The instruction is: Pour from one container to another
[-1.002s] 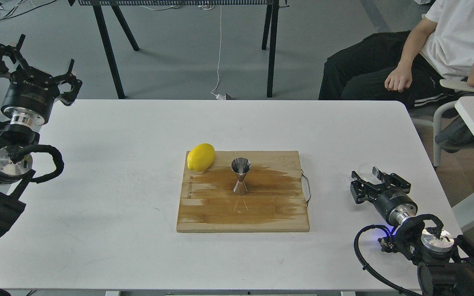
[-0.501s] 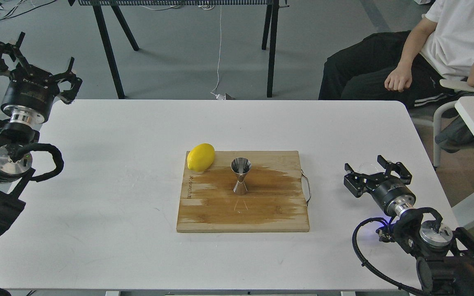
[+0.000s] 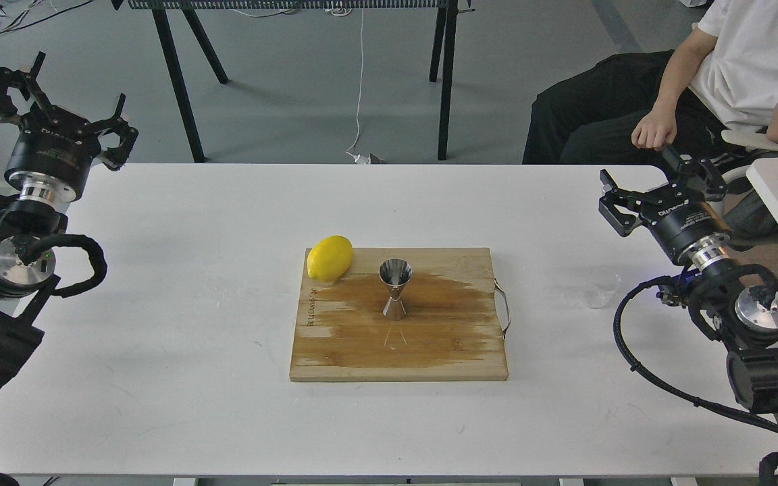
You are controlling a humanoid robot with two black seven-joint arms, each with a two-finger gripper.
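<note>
- nearest to us, a wooden cutting board (image 3: pixel 335 351) lay flat in the middle of the white table (image 3: pixel 159 378), with a dark wet stain across its centre and a thin metal handle (image 3: pixel 503 309) on its right edge.
- the steel jigger (image 3: pixel 395 289) stood upright on the board, on the stain, one open cone facing up.
- a yellow lemon (image 3: pixel 329 258) rested at the board's far-left corner, partly hanging over the edge, near the jigger but not touching it.
- the clear cup (image 3: pixel 599 287) stood upright on the bare table to the right of the board, apart from the handle and well apart from the jigger; we could not tell whether anything was in it.
- our right gripper (image 3: pixel 661 187) hung above the table's far-right part, beyond the cup and clear of it, fingers spread wide and holding nothing.
- our left gripper (image 3: pixel 58 101) was raised past the table's far-left corner, fingers spread wide and empty too.
- beyond the table, a seated person (image 3: pixel 720 74) in a white shirt and black trousers rested a hand on one knee.
- farther back, black table legs (image 3: pixel 176 81) stood on the grey floor.
</note>
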